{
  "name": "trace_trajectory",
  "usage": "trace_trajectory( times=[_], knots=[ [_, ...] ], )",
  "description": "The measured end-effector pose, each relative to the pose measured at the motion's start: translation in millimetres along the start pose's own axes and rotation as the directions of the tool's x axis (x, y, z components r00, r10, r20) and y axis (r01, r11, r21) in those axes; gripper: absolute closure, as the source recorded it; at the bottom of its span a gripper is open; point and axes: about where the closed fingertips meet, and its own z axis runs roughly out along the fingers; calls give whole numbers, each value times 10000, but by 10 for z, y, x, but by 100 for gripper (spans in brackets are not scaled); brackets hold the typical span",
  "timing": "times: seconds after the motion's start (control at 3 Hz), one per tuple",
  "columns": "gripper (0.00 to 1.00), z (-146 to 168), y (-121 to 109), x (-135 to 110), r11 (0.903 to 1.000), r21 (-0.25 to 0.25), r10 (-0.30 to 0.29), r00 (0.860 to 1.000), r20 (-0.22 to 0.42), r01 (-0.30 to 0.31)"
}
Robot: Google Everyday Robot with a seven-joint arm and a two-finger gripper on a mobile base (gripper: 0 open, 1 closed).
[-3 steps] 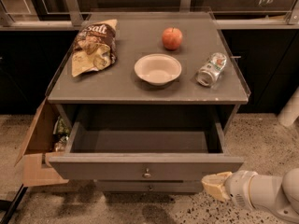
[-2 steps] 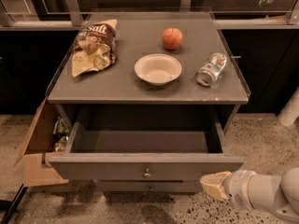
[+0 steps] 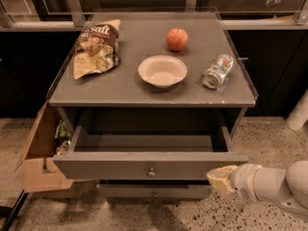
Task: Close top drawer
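In the camera view the top drawer [image 3: 115,165] stands pulled well out at lower centre of the frame, its flat front facing me with the knob [image 3: 151,172] in the middle. My gripper [image 3: 222,178] sits at lower right, its pale tip just beside the front's lower right corner — clenched. Above, the table [image 3: 144,94] carries a chip bag [image 3: 96,47], apple [image 3: 177,39], bowl [image 3: 162,70] and can [image 3: 217,70].

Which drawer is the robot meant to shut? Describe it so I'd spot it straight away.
Find the grey cabinet with a bowl, apple and can on top. Just beneath that top, the top drawer is pulled far out, with the gripper by the right end of its front. Its front is taller than the lower drawer beneath, which sits further back.
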Motion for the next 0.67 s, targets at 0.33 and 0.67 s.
trace_trajectory(
  times=[0.33, 0.67],
  knots=[
    [100, 113, -176, -114, 9997, -56, -236, 9997, -79, 235],
    [100, 107, -165, -106, 9997, -56, -236, 9997, -79, 235]
  ],
)
